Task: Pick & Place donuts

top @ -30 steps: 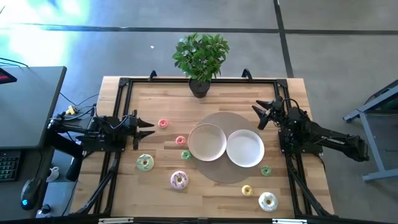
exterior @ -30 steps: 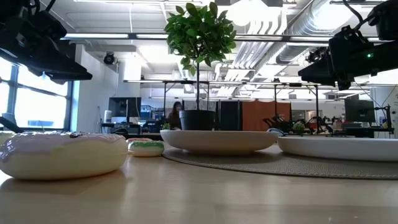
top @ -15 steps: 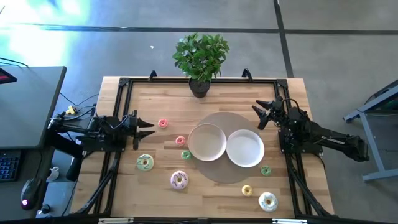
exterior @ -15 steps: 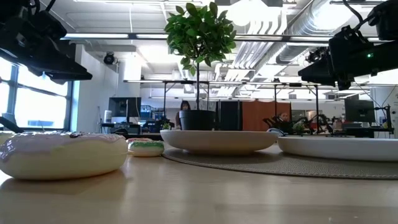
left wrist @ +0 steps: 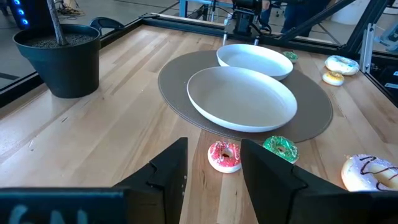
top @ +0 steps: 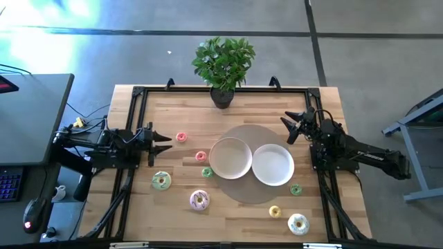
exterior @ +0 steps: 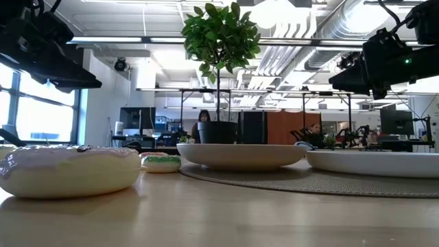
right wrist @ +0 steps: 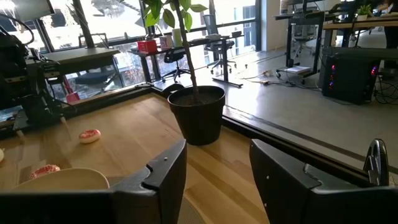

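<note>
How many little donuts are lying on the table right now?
8, all on the wood, none on the plates. Left of the plates: pink donut, red donut, small green donut, large green donut, large pink donut. Right: green donut, yellow donut, white donut.

Bright, even light is washing the wooden table (top: 228,207), and shadows are staying faint. Glare is bleaching the floor (top: 41,28) beyond the left gripper (top: 160,141). Ceiling lamps (exterior: 274,14) are blowing out at table level, where the nearest donut (exterior: 68,170) is blurring. Windows (right wrist: 118,25) are glowing past the right gripper (right wrist: 214,171).
</note>
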Robot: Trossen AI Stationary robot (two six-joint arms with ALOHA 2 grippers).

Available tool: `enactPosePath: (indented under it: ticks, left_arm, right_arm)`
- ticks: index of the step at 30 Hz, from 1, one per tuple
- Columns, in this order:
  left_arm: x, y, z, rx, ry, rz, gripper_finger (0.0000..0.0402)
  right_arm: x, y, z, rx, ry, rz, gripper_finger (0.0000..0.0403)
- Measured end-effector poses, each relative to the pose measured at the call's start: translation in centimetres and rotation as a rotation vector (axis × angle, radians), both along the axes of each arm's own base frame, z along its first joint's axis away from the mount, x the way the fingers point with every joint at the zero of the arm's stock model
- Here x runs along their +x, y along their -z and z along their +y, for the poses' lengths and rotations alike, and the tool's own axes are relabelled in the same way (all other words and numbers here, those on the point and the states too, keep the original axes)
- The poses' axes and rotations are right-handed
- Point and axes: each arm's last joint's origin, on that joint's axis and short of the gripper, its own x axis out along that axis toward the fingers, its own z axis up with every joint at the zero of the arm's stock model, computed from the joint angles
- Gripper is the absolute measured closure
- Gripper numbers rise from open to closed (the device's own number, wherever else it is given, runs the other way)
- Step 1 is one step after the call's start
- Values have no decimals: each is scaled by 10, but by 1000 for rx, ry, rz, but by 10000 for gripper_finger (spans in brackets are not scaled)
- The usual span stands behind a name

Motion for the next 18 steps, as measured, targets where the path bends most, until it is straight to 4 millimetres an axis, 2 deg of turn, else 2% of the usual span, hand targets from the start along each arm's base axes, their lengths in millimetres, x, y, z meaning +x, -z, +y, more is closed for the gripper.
enactPosePath:
  ticks: [18]
  left_arm:
    - [0, 0, 0, 0, 0, 0, 254]
  right_arm:
    - [0, 0, 0, 0, 0, 0, 232]
